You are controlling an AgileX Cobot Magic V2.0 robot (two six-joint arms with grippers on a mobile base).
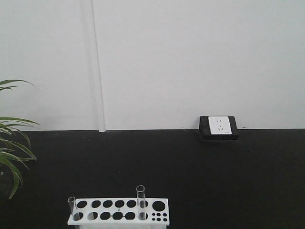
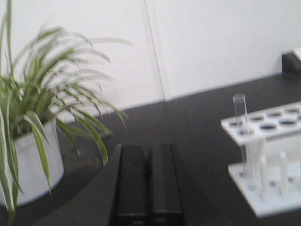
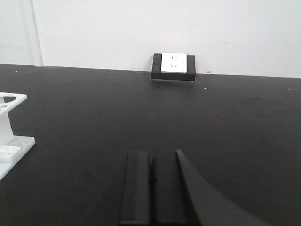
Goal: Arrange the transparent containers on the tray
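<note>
Both left gripper (image 2: 148,183) and right gripper (image 3: 151,188) are pressed together and empty, so you spread the left, pinch the test tube (image 2: 240,117) standing at the white rack (image 2: 254,133) corner, and lift straight up; tray unseen.

left test tube (image 1: 72,208), slim clear glass, stood at the white rack's (image 1: 101,210) end, right test tube (image 1: 140,202) upright past its middle

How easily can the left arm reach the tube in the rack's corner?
Probably easily: only bare table lies between the left gripper and the test tube; the plant sits aside. Shut jaws must open first.
</note>
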